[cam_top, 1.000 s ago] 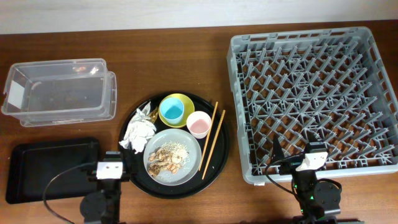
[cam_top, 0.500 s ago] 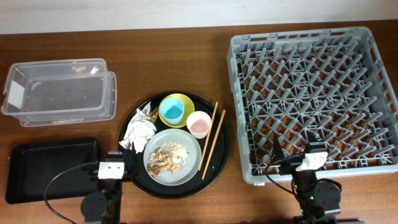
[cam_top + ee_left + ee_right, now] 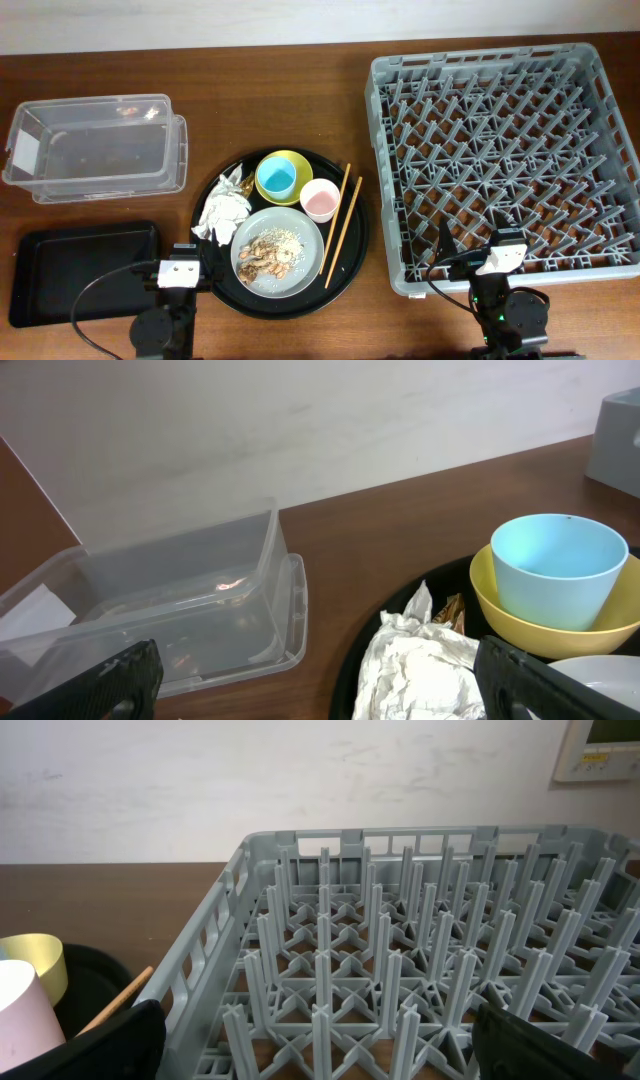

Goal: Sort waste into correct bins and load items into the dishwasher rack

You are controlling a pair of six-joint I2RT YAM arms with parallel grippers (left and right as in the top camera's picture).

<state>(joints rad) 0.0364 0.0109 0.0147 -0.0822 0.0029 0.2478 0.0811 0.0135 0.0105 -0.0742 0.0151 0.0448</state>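
Near the tabletop's front edge, left of centre, my left hand hangs wide and empty, with the crumpled white napkin just ahead, slightly rightward, on the round black tray.

No legible text; wall panel print too small.

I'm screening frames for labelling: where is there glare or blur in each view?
Overhead: evenly lit and sharp. Left wrist: a bright glint on the clear tub, and the napkin near the lens looks slightly soft. Right wrist: the pink cup at the edge blurs, while the pegs of the rack stay crisp.
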